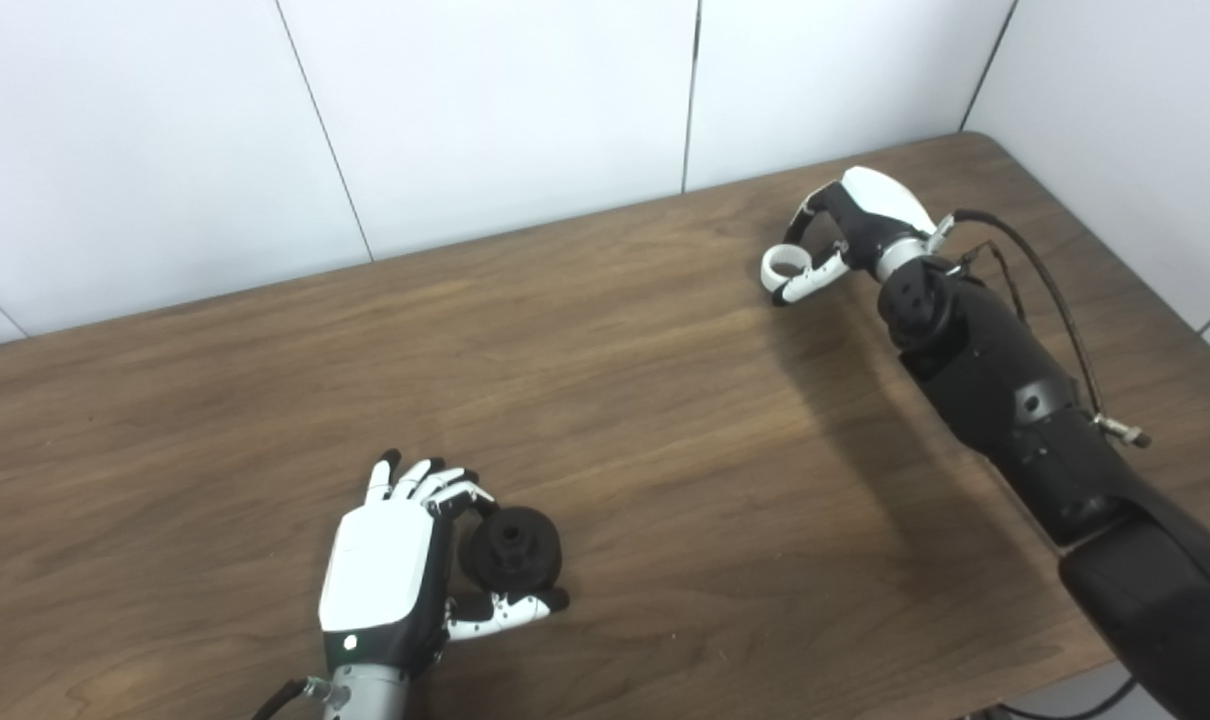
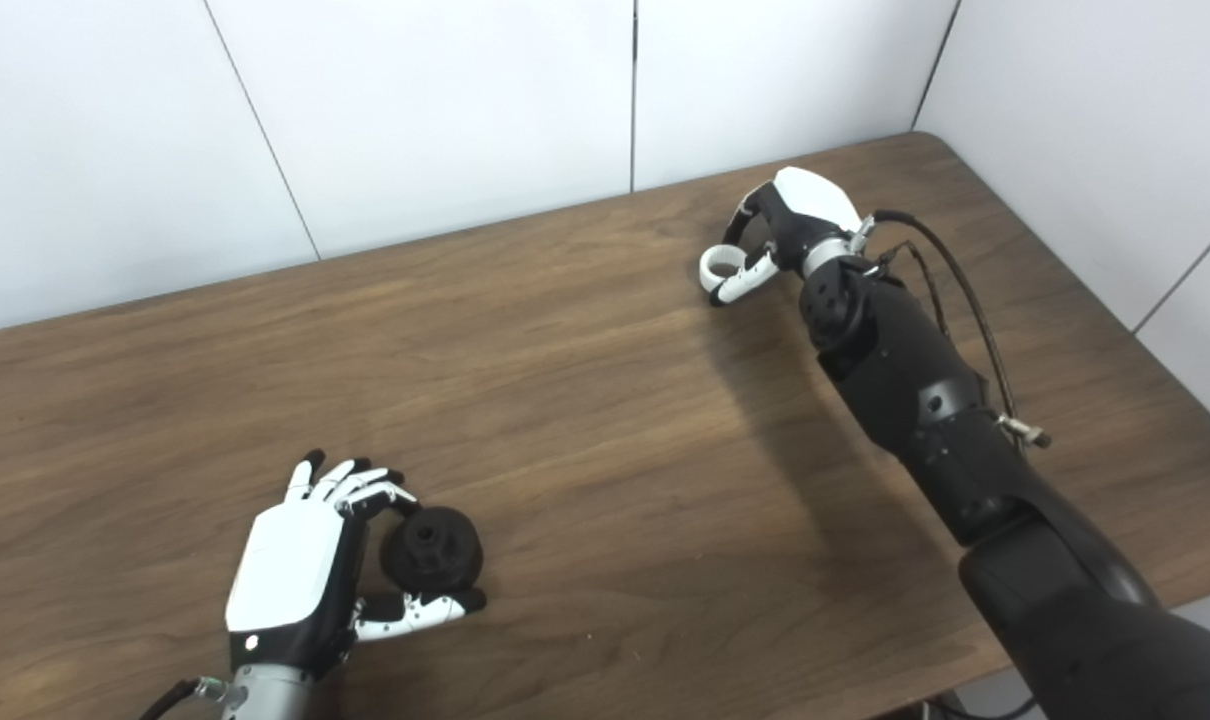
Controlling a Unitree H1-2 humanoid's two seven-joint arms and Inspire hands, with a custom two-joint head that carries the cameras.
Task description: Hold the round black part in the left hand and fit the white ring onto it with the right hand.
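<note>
The round black part (image 1: 512,548) sits at the near left of the wooden table (image 1: 665,400), cradled between the fingers and thumb of my left hand (image 1: 390,560), which is closed around it. Far away at the back right, my right hand (image 1: 845,225) pinches the white ring (image 1: 785,265) between thumb and fingers, close to the tabletop. I cannot tell whether the ring touches the wood. In the right eye view the ring (image 2: 722,264) and the black part (image 2: 432,548) are about half a table apart.
White wall panels (image 1: 515,110) close off the back and the right side of the table. A black cable (image 1: 1045,290) loops along my right forearm. The table's front edge runs near the lower right.
</note>
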